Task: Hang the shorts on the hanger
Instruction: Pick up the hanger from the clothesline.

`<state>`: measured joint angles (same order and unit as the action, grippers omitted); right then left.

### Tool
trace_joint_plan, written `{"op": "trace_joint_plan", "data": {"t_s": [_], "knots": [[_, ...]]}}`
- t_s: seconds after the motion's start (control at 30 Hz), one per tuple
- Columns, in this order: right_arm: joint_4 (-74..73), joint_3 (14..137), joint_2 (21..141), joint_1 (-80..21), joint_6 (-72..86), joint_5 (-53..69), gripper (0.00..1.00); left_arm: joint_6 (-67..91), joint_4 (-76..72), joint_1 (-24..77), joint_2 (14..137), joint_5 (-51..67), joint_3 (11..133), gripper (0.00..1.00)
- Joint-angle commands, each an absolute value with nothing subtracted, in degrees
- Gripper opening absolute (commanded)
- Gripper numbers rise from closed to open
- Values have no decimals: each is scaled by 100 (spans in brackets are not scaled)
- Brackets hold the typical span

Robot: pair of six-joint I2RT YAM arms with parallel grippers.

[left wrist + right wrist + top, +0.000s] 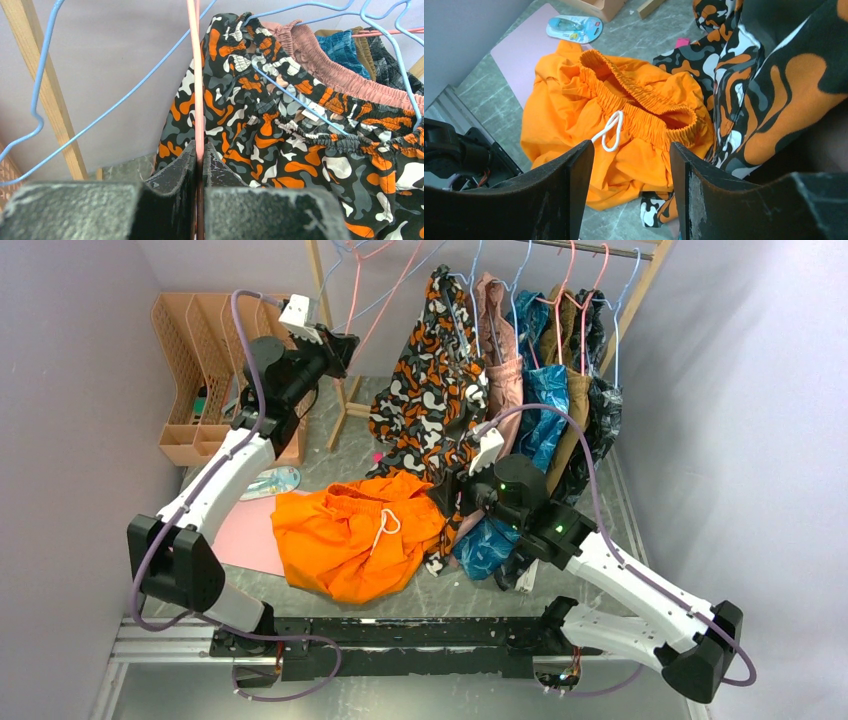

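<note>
The bright orange shorts (345, 540) lie crumpled on the table in front of the arms, with the waistband open and the white drawstring (385, 525) on top. They also show in the right wrist view (574, 115). My right gripper (455, 502) is open and empty, hovering just right of and above the shorts, with its jaws wide apart (630, 145). My left gripper (340, 345) is raised at the back left by the rack, shut on the thin pink wire of the hanger (392, 292). In the left wrist view the hanger (198, 90) runs straight up from the closed gripper (200, 150).
A patterned orange-black-white garment (435, 370) hangs on a light-blue hanger (300, 102) next to the shorts, with more garments (560, 390) along the rail. A wooden rack post (335, 340), a tan file organiser (200, 360), a pink sheet (245, 530) and a blister pack (270, 482) stand at left.
</note>
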<state>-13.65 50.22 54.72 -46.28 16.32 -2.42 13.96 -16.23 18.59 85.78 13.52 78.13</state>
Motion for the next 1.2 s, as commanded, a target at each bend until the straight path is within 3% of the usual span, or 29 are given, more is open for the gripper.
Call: {"op": "trace_joint_plan", "data": {"t_s": [0.0,0.73,1.17], "knots": [[-1411,4878,5345,-4607,1626,-310,61,1550,-2647,1881,8667,1410,7661,7],[-1363,4843,5475,-4609,1600,-300,61,1477,-3670,1898,8526,1558,6761,7],[-1345,4841,5464,-4613,1615,-270,61,1252,-3045,1898,7654,1387,6093,7]]}}
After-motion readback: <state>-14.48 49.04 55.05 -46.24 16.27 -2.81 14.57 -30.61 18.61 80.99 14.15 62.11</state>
